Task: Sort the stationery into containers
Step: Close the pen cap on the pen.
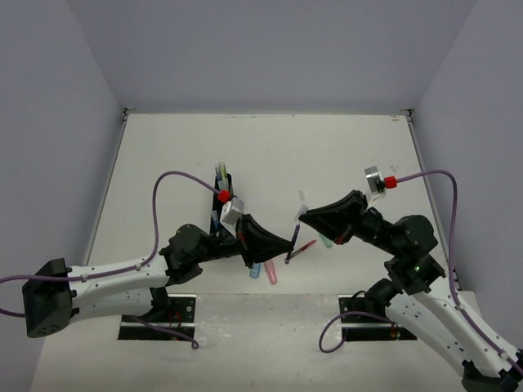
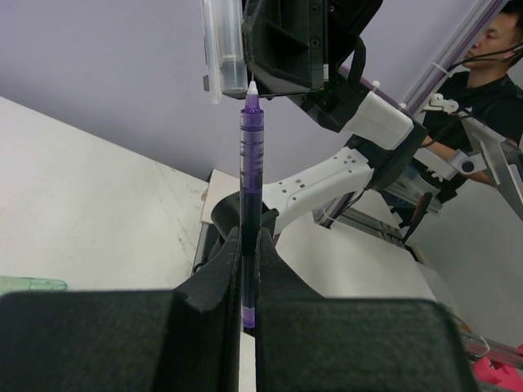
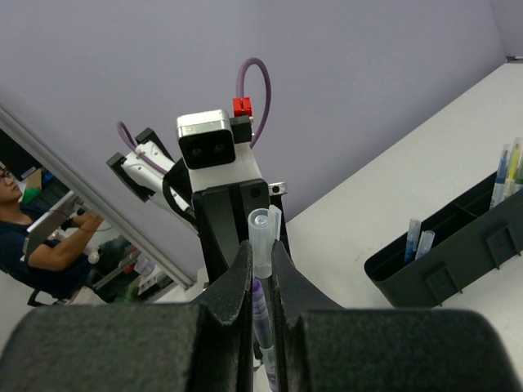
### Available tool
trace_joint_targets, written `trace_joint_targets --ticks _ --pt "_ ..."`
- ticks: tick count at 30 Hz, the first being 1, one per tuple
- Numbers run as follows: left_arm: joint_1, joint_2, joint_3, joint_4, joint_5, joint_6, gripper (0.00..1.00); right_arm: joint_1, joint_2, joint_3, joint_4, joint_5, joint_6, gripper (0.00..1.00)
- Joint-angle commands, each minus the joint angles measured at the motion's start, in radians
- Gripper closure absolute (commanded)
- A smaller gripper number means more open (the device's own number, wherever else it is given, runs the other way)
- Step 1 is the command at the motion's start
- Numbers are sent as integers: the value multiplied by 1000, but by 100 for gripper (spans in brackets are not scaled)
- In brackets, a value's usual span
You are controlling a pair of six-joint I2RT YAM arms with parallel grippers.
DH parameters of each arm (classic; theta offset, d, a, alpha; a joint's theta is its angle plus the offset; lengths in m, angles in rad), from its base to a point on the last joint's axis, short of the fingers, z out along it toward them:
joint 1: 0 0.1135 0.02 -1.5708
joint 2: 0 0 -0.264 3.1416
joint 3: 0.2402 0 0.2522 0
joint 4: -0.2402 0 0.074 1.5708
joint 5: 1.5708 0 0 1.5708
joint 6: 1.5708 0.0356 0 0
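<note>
Between the fingers of the left gripper, a purple pen is pinched around its middle. About half of its barrel projects to one side of the fingertips and ends in a pale, uncapped tip. Just beside that tip, and slightly to one side of it in the left wrist view, hangs the open end of a clear cap. The cap is clamped between the fingers of the right gripper and stands out a little past their tips. In the right wrist view the pen appears in the narrow gap below the cap; whether the two touch cannot be told. The two grippers face each other tip to tip above the white table. Beneath and just behind the left fingertips, loose stationery lies flat on the surface: a red pen, a short pink piece and a short blue piece. A pale green piece lies under the right gripper. Further back, beside the left wrist, sits the black organiser. Short blue pens stand in one compartment, and taller blue and yellow-green pens stand in the compartment at its far end. The left wrist camera, with its purple cable, looks straight toward the right fingers.
</note>
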Motion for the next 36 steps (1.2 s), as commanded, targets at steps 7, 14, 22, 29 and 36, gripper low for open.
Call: trace_joint_targets --ticks 7,14,22,29,36 --pt "-3 6 55 -27 -30 40 100 9 0 41 -47 -32 -48 100" --pt "-3 8 38 -37 -13 40 100 9 -18 125 -153 87 -107 100" --pt "-3 -14 21 -48 -31 43 100 9 -7 170 -191 77 -139 100" --pt "-3 -40 45 -83 -49 58 100 9 2 151 -191 33 -142 100" --pt "-3 -35 53 -87 -54 63 100 9 18 148 -188 1 -142 100"
